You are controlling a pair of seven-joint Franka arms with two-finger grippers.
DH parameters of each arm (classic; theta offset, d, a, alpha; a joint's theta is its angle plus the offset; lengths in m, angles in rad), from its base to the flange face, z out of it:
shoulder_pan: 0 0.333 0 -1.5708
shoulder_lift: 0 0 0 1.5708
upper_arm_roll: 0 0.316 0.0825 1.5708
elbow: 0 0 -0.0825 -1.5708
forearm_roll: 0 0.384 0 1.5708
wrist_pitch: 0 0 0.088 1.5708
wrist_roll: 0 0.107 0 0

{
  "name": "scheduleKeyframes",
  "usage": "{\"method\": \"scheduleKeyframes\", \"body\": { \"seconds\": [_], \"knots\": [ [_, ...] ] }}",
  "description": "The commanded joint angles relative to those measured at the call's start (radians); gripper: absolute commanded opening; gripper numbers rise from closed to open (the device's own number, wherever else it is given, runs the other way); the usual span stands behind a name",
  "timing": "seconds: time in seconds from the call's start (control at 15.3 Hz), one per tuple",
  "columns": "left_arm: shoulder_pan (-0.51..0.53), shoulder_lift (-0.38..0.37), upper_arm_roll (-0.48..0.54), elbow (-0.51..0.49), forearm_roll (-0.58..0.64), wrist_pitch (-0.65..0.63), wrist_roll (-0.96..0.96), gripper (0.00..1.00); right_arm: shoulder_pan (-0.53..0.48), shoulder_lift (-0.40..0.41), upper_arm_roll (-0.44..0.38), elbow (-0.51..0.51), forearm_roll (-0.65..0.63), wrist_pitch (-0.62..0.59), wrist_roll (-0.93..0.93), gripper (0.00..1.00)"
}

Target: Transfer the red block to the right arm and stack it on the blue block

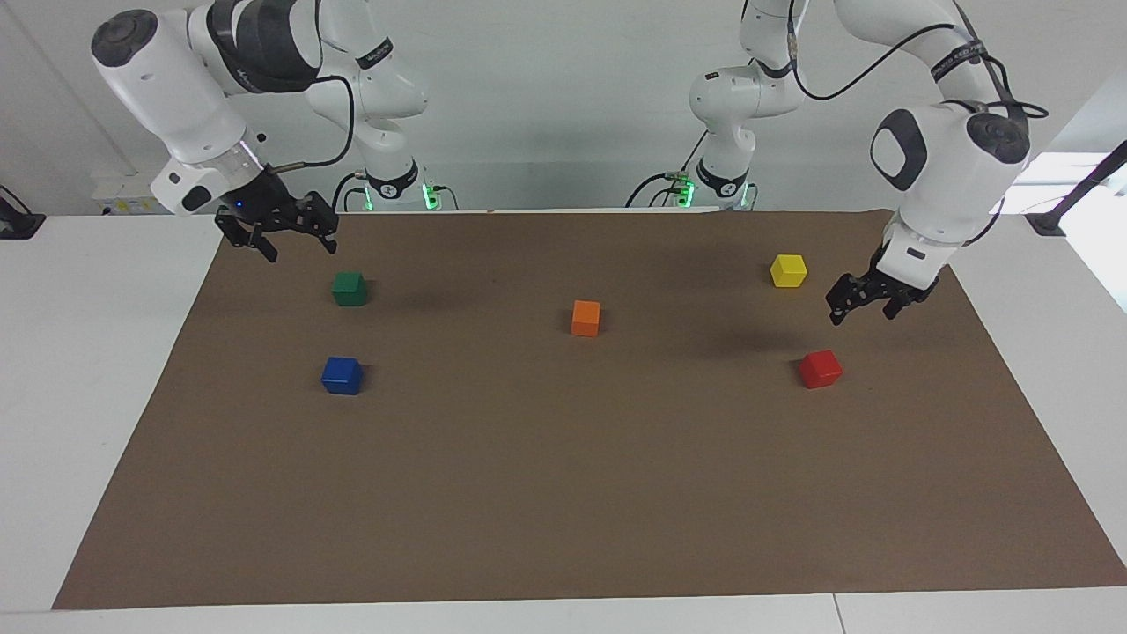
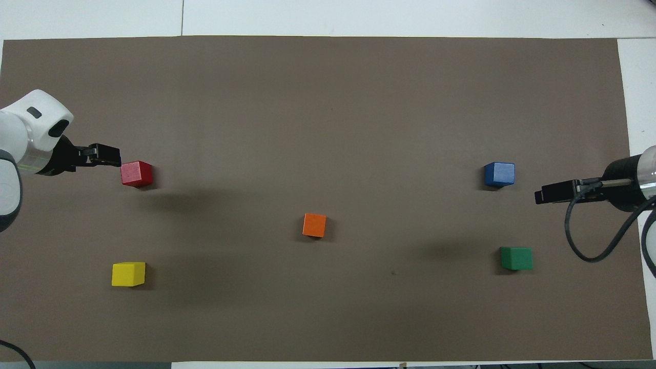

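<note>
The red block (image 1: 820,368) lies on the brown mat (image 1: 563,493) toward the left arm's end; it also shows in the overhead view (image 2: 136,173). My left gripper (image 1: 863,313) hangs open and empty over the mat just beside the red block, not touching it; the overhead view shows it (image 2: 108,155) next to the block. The blue block (image 1: 342,375) lies toward the right arm's end and shows from overhead too (image 2: 499,173). My right gripper (image 1: 300,251), with the blue wrist light, is open and empty in the air over the mat near the green block; from overhead it (image 2: 544,195) is beside the blue block.
A green block (image 1: 349,288) lies nearer to the robots than the blue one. An orange block (image 1: 585,318) sits mid-mat. A yellow block (image 1: 788,270) lies nearer to the robots than the red one. White table (image 1: 88,352) surrounds the mat.
</note>
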Motion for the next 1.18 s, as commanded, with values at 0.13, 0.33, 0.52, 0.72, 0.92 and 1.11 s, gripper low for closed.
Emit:
{"method": "scheduleKeyframes", "body": {
  "seconds": [0.13,0.33,0.52,0.72,0.92,1.11],
  "knots": [
    [0.001,0.054,0.004,-0.127,-0.007,0.229,-0.021,1.0,-0.102,0.041,0.004,-0.118,0.304,0.043,-0.291,1.0],
    [0.001,0.098,0.004,-0.135,-0.007,0.267,-0.038,1.0,-0.162,0.114,0.004,-0.158,0.537,0.024,-0.554,1.0],
    [-0.001,0.136,0.004,-0.135,-0.007,0.287,-0.046,1.0,-0.159,0.133,0.004,-0.179,0.701,-0.048,-0.568,1.0],
    [-0.002,0.15,0.005,-0.135,-0.007,0.29,-0.05,0.93,-0.157,0.18,0.004,-0.179,0.859,-0.14,-0.643,1.0],
    [-0.004,0.149,0.004,-0.136,-0.007,0.289,-0.06,0.76,-0.148,0.187,0.005,-0.182,0.953,-0.228,-0.647,1.0],
    [-0.001,0.147,0.004,-0.124,-0.007,0.248,-0.104,0.0,-0.129,0.251,0.007,-0.199,1.1,-0.356,-0.708,1.0]
  ]
}}
